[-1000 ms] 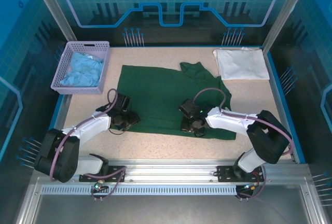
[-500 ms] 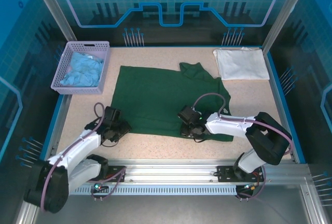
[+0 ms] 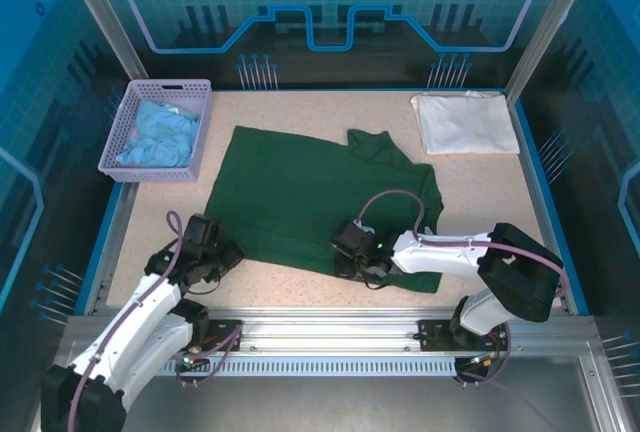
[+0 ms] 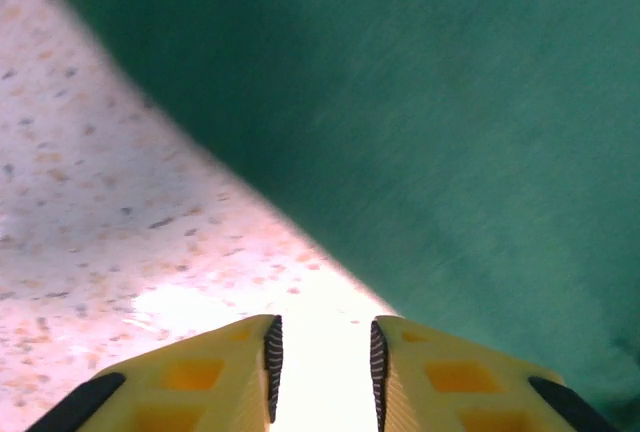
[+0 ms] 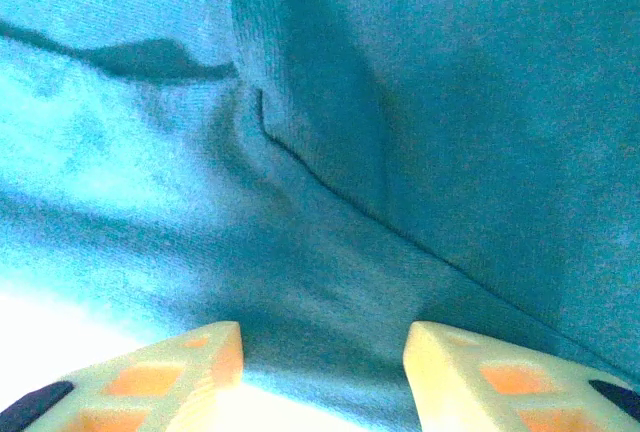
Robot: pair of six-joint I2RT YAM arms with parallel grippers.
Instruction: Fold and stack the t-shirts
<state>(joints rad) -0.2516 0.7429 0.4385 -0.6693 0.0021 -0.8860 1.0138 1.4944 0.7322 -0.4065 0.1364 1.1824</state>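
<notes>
From above, the dark green t-shirt [image 3: 310, 187] lies spread flat on the middle of the counter [image 3: 290, 107]. One sleeve is folded over at its far right side. The white t-shirt [image 3: 465, 122] lies folded in the far right corner, well apart from the green one. A lavender basket [image 3: 170, 85] with light blue cloth [image 3: 155, 137] inside stands at the far left.

The left arm reaches forward and low from its base. Its left claw [image 3: 222, 255] is on the bare counter, just beside the near left corner of the green shirt. The right arm is bent sharply at the elbow and its forearm stretches to the left, close above the counter. The right claw [image 3: 345, 260] is over the near edge of the green shirt.

In the left wrist view, the left claw [image 4: 320, 352] points down at the speckled counter [image 4: 90, 182]. Its yellow fingers [image 4: 255, 362] stand with only a narrow gap and nothing is between them. The edge of the green shirt [image 4: 450, 132] runs diagonally just ahead of them.

In the right wrist view, the right claw [image 5: 320, 347] has its fingers wide apart and holds nothing. The green cloth [image 5: 400, 102] lies under them, with a seam and some soft wrinkles.
</notes>
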